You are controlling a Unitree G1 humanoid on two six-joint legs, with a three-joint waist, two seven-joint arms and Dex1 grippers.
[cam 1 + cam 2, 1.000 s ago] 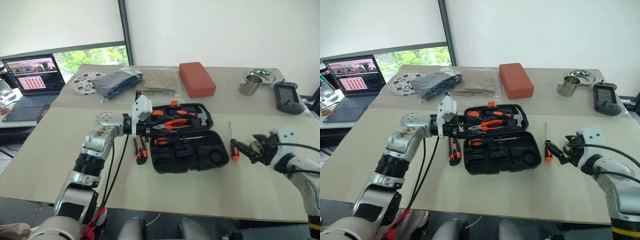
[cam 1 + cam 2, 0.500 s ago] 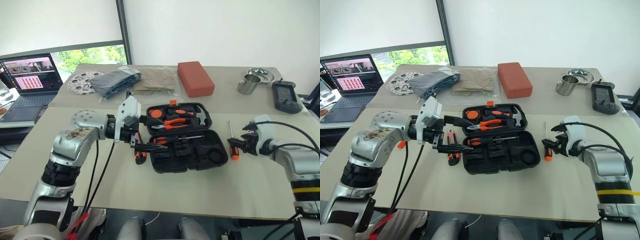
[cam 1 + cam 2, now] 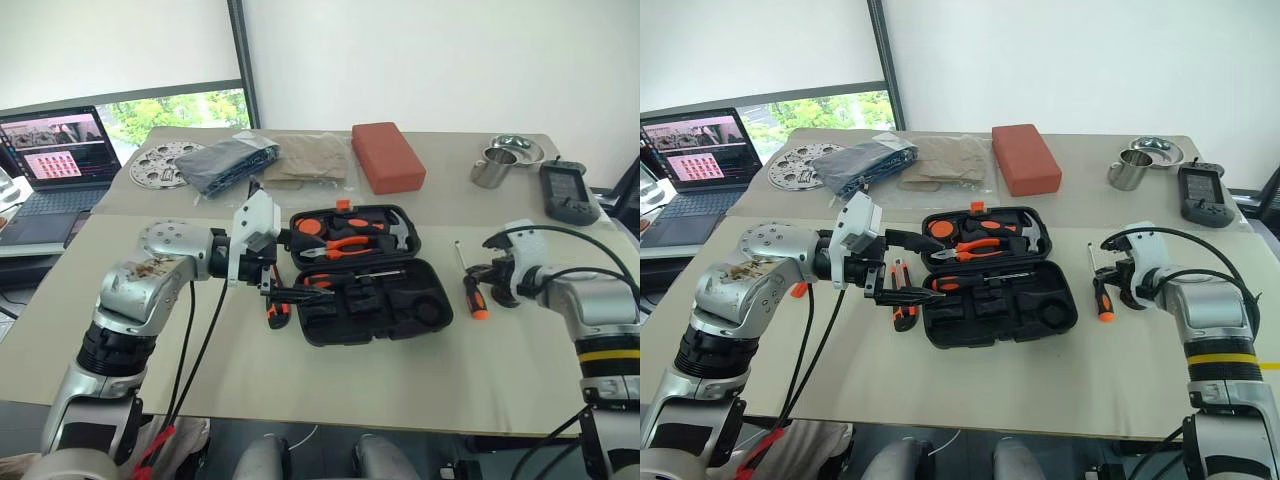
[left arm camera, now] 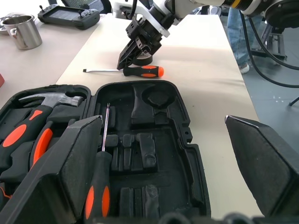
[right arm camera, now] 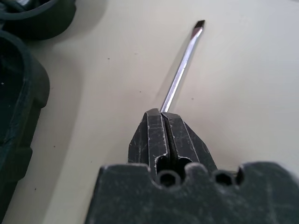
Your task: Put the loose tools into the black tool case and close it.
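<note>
Right gripper (image 4: 136, 50) pinched shut on screwdriver (image 4: 140, 71), right of open black tool case (image 3: 380, 300); left gripper (image 3: 283, 270) agape, empty. Shallow grip: tool may slip when lifted.

laptop screen (image 3: 55, 142) text seemingly unreadable, no labels

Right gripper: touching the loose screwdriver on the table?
Touching. The right wrist view shows the fingers shut on the screwdriver, its shaft running out from between them.
</note>
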